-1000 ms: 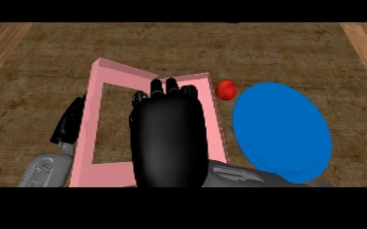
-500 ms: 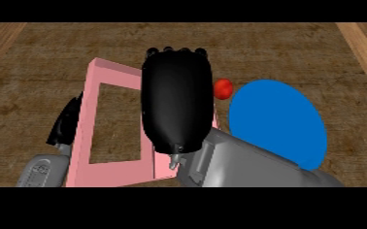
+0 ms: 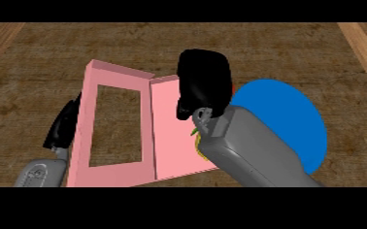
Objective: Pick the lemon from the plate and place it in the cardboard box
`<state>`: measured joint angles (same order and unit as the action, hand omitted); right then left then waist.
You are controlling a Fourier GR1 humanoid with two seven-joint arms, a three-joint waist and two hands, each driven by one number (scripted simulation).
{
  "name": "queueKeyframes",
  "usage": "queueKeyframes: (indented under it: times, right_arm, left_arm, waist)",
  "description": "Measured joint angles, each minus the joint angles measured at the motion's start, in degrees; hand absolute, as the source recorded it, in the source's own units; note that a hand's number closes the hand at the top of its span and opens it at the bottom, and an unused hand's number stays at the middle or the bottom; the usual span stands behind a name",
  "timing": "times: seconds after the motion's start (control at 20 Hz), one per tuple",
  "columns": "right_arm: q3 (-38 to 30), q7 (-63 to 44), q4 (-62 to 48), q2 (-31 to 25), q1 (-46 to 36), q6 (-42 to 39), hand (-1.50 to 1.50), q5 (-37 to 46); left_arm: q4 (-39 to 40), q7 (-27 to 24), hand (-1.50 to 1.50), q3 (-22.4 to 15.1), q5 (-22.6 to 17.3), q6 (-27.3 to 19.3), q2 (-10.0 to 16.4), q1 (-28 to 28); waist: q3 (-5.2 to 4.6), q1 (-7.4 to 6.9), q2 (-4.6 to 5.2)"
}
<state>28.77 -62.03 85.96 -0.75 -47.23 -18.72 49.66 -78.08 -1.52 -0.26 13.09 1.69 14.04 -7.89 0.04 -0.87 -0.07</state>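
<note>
The pink cardboard box (image 3: pixel 172 126) lies open at centre-left, its windowed lid (image 3: pixel 86 121) folded out to the left. The blue plate (image 3: pixel 290 116) sits to its right. My right hand (image 3: pixel 204 85) hovers over the box's far right corner and the plate's left rim, seen from the back; my grey forearm (image 3: pixel 247 148) crosses the plate's near left part. A thin yellow-green sliver (image 3: pixel 197 132), possibly the lemon, peeks out under the wrist between box and plate. My left hand (image 3: pixel 63 126) rests open at the box's left side.
A small red object (image 3: pixel 231 91) shows as a sliver behind my right hand, at the plate's far left edge. The wooden counter (image 3: pixel 108 43) stretches beyond the box and plate.
My right hand has swung forward and to the right, from above the box to the gap between box and plate, and now hides most of the red object. The left hand has stayed put.
</note>
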Motion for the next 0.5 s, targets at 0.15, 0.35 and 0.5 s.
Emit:
queueKeyframes:
  times: [0.15, 0.35, 0.5]
  right_arm:
    - [-0.1, 2.5, -1.6, 0.2, 0.6, 4.5, -1.5, -1.2]
    - [-1.0, 6.1, -0.6, 0.4, 1.4, 16.1, -1.5, -1.6]
    - [-2.0, 7.9, 0.5, 0.6, 1.8, 24.7, -1.5, -3.1]
  left_arm:
    - [0.1, -0.1, 0.0, -0.1, 0.4, -0.6, -0.8, -0.1]
    - [0.8, -0.6, 0.0, 0.1, 0.5, -0.4, -0.7, -0.5]
    - [1.3, -1.1, 0.0, 0.3, 0.5, -0.2, -0.4, -0.6]
  waist:
    - [0.04, 0.04, 0.05]
    - [0.08, -0.17, 0.22]
    - [0.08, -0.32, 0.26]
